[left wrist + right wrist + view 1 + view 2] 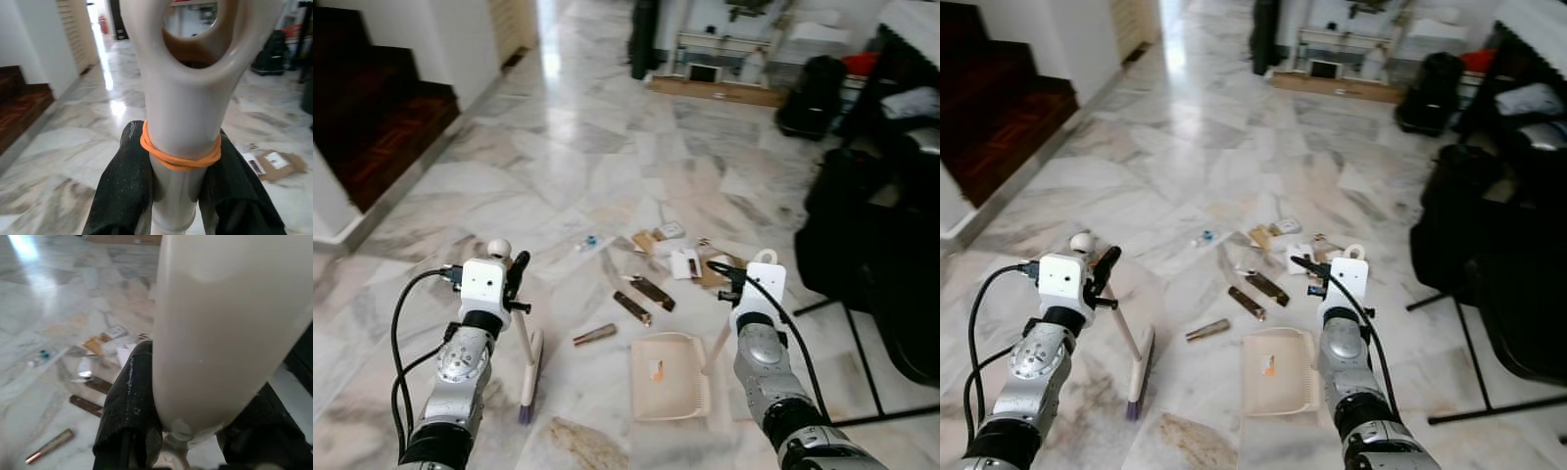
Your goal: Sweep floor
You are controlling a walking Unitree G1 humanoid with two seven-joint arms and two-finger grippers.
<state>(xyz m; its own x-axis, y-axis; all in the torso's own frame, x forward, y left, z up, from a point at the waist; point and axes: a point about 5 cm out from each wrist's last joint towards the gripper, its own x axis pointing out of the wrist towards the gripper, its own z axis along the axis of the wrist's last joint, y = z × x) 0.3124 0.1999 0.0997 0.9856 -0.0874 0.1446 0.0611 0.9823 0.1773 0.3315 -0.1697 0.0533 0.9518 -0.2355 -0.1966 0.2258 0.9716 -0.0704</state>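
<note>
While the left gripper [517,284] sits lower left, fingers [124,196] clamped on the broom [527,357] handle, the bristle head rests on the marble floor [558,157] below. Lower right, the right gripper [729,284] fingers [129,406] pinch the dustpan [668,375] handle; pan flat at bottom centre. Litter [651,264] scattered mid-frame just above the pan.

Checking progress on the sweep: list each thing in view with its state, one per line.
Left gripper: shut on broom handle.
Right gripper: shut on dustpan handle.
Broom: upright, bristles on floor.
Dustpan: flat on floor, empty.
Litter: scattered beyond the dustpan, unswept.
Gold tube: lying between broom and dustpan.
</note>
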